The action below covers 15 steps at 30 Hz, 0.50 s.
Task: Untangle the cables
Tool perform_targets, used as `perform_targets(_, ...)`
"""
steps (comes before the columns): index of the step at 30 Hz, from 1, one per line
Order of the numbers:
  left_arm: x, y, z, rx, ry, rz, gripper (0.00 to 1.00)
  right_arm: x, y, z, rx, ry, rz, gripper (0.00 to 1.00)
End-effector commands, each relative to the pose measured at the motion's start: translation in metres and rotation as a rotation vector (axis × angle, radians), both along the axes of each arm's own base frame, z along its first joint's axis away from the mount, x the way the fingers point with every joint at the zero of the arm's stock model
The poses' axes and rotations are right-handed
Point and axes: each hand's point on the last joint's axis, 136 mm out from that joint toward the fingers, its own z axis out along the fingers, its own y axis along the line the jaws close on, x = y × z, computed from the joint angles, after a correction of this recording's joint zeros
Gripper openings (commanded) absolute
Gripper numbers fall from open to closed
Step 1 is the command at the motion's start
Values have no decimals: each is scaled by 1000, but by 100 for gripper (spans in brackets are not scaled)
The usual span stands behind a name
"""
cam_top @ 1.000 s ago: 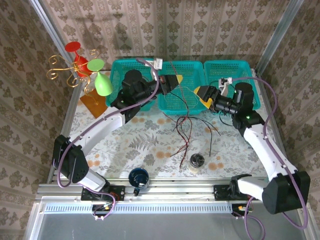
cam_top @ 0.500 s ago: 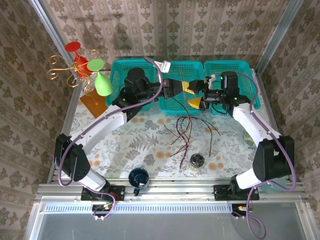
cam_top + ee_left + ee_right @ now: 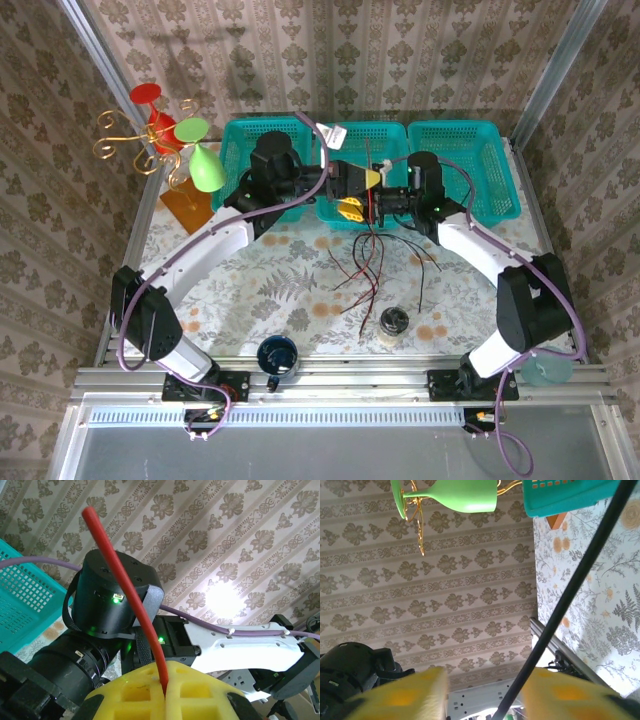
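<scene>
The left tool (image 3: pixel 165 704) is clamped shut on a red cable (image 3: pixel 127 585) over the middle basket's (image 3: pixel 392 145) front edge. The right tool (image 3: pixel 485 695) is closing around a black cable (image 3: pixel 570 585). Loose cables (image 3: pixel 365 265) are draped onto the open counter (image 3: pixel 280 280), away from its edges.

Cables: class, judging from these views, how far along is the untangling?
Done: nothing visibly separated; the cables lie crossed in one bunch on the table. In hand: the left pincer is shut on a red cable, and a black cable runs through the open right pincer. Left: probably closing on the black one, pulling the strands apart, laying each out singly.
</scene>
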Motion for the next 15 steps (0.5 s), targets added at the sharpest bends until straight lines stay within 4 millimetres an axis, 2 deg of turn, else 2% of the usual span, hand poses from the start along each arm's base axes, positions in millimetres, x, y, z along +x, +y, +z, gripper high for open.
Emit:
perform_targets(1, -1, 12, 8, -9, -41, 2, 0, -2, -3, 7, 3, -34, -8, 0)
perform_targets(4, 5, 27, 10, -5, -47, 49, 0, 5, -28, 8, -115, -84, -130, 0)
perform_targets(8, 17, 52, 9, 78, -85, 177, 0, 18, -62, 27, -190, -150, -316, 0)
perform_targets(12, 29, 83, 2, 254, -162, 343, 0, 27, -109, 47, -254, -191, -534, 0)
perform_targets(15, 41, 112, 0, 375, -235, 502, 0, 25, -147, 62, -332, -244, -706, 0)
